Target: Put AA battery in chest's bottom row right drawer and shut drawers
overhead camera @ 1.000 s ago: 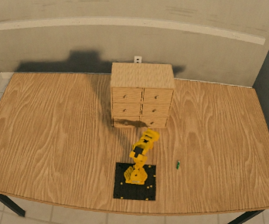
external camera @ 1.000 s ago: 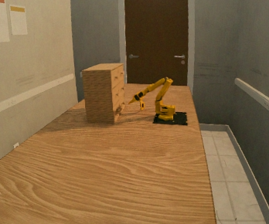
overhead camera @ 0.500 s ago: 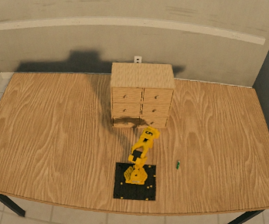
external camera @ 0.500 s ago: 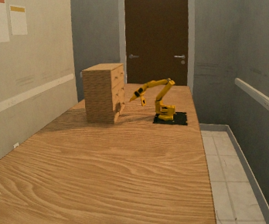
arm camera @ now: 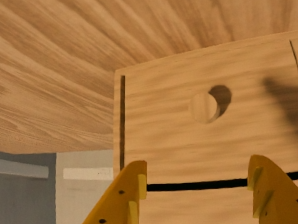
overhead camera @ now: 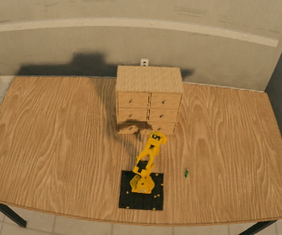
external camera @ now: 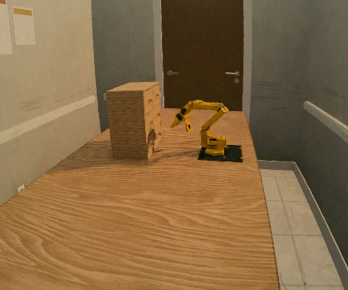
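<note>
The AA battery (overhead camera: 186,173), small and green, lies on the table right of the arm's base; I cannot make it out in the other views. The wooden chest (overhead camera: 148,79) (external camera: 126,122) has three rows of two drawers, all looking shut. The bottom-right drawer (overhead camera: 169,127) (arm camera: 165,145) shows its round knob (overhead camera: 160,129) (arm camera: 202,107) in the wrist view. My gripper (external camera: 181,128) (arm camera: 198,165) is open with nothing between its fingers. It is in front of the chest, short of the drawer fronts. In the top view the arm hides its fingertips.
The arm's black base plate (overhead camera: 126,202) (external camera: 235,155) is near the table's front edge. The wooden table (overhead camera: 57,142) (external camera: 131,225) surrounds the chest, and the wall (overhead camera: 211,61) is behind it. A shadow falls across the lower left drawers.
</note>
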`<state>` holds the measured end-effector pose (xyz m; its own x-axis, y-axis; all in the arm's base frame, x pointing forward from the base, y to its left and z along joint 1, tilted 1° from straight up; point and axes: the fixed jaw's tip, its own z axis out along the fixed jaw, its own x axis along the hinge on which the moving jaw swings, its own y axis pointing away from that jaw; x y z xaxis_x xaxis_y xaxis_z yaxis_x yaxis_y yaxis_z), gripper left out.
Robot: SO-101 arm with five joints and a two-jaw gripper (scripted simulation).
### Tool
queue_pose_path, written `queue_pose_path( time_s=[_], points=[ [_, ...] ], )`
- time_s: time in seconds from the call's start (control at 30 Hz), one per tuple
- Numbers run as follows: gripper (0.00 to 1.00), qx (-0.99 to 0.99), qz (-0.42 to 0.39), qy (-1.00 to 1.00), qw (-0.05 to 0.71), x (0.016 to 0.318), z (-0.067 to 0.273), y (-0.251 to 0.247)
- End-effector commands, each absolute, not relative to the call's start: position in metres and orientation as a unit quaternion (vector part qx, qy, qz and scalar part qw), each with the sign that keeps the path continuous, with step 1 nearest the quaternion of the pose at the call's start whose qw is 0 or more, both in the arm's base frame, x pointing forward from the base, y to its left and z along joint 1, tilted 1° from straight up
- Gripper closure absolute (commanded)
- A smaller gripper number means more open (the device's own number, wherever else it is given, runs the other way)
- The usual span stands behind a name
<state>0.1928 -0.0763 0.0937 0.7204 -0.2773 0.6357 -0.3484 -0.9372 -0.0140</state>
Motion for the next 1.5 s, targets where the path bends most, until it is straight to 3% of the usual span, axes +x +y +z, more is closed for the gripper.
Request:
queue_pose_path(
  time_s=[0.0,0.67,1.47],
  points=[
    [0.79,0.929,0.325,-0.171,0.047,0.186,0.103,-0.072],
    [0.79,0.949,0.259,-0.176,0.035,0.139,0.129,-0.054],
    [0.79,0.949,0.259,-0.176,0.035,0.139,0.129,-0.054]
  ],
)
